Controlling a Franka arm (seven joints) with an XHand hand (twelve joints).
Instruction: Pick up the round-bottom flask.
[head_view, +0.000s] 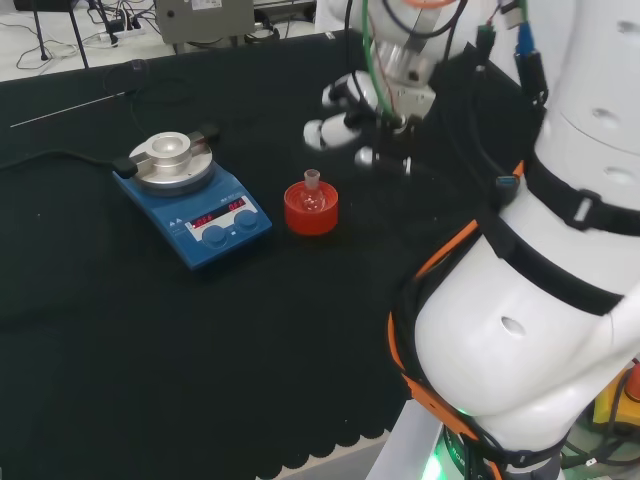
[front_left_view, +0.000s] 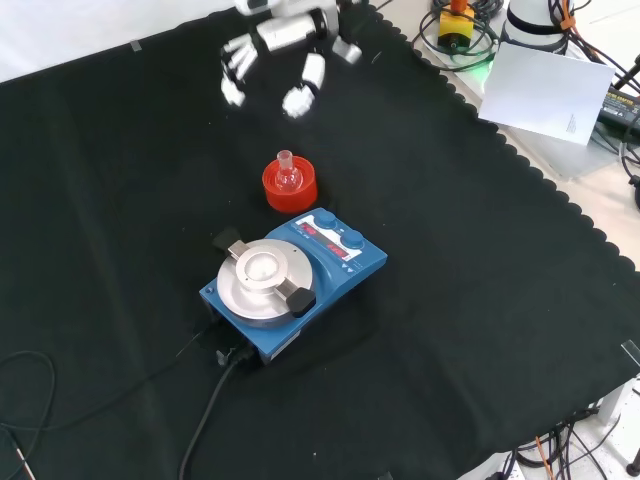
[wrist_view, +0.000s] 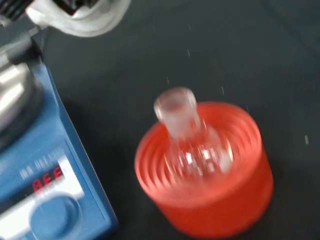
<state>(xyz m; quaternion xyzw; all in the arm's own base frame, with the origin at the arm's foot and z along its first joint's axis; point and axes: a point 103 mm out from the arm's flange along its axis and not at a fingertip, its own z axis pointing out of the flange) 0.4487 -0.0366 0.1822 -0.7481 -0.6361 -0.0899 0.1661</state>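
Taking the red ribbed stand (front_left_view: 290, 188) as the landmark and reading the front view from near to far: nearest the camera, just beside the stand, sits a blue hotplate stirrer (front_left_view: 295, 283) with a round metal top plate (front_left_view: 264, 276), two blue knobs and a lit red display, its dark cable trailing off over the black cloth (front_left_view: 480, 330).

The stand itself is a squat, round ring of red plastic with concentric ribs inside. Seated in it, upright, is the round-bottom flask (front_left_view: 288, 175): small, clear glass, a bulb below and a short cylindrical neck pointing up.

Beyond the stand, apart from it and raised over the cloth, is the hand (front_left_view: 275, 45). Its white-tipped fingers (front_left_view: 302, 95) are spread and relaxed, reaching down toward the flask and touching nothing.

In the head view the hand (head_view: 352, 112) hangs to the upper right of the flask (head_view: 311, 196). The wrist view looks down on the flask's open neck (wrist_view: 176, 107) over the ribbed red ring (wrist_view: 210, 192).
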